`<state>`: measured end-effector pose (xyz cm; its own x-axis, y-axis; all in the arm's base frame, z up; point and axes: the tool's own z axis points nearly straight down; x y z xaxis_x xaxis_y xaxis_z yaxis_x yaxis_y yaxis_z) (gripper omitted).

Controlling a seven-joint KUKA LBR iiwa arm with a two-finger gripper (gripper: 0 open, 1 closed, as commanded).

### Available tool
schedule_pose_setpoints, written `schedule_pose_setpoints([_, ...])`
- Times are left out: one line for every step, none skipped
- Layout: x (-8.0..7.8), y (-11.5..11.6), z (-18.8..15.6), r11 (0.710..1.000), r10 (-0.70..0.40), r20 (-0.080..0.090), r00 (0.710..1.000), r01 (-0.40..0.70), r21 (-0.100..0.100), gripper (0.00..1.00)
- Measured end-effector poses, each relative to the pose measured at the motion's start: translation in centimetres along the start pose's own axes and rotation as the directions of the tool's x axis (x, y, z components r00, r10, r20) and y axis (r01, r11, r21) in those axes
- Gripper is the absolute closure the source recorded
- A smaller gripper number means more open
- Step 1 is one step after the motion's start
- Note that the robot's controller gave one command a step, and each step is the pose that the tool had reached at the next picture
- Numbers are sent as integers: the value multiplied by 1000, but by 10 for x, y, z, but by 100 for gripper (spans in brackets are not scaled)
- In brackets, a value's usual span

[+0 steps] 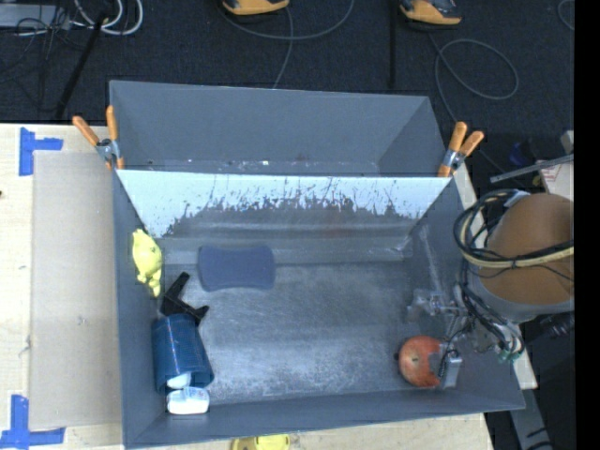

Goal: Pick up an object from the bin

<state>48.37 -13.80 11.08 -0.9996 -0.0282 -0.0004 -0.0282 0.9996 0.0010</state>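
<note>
Highest in the scene, and so closest to the lens, is the robot's wrist with its orange-brown cover (525, 251) and loops of cable, hanging over the bin's right wall. Below it we see the grey metal bin (309, 345), its floor mostly bare.

The gripper (447, 364) is down in the bin's near right corner. We cannot tell whether it is apart or together, since its metal parts merge with the grey wall behind them.

The biggest loose thing is a dark blue bottle (180, 350) lying on its side by the left wall, its white cap (188, 401) pointing at the near left corner. Next in size is a slate-blue rounded pad (235, 267), flat on the floor left of centre, towards the far wall.

Then comes a red-orange apple-like fruit (417, 361) in the near right corner. It lies just beside the gripper, on its left, seemingly touching it; we cannot say that it is held.

A small yellow toy figure (146, 258) leans on the left wall, and a black angled piece (180, 298) lies between it and the bottle.
</note>
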Motion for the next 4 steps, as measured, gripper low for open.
schedule_pose_setpoints([12,8,26,999,-36,-28,999,36,-8,100])
schedule_pose_setpoints([12,8,26,999,-37,-28,999,37,-8,100])
schedule_pose_setpoints([11,7,-9,999,-37,-6,999,37,-1,100])
schedule_pose_setpoints([6,9,-49,999,-40,4,999,40,2,100])
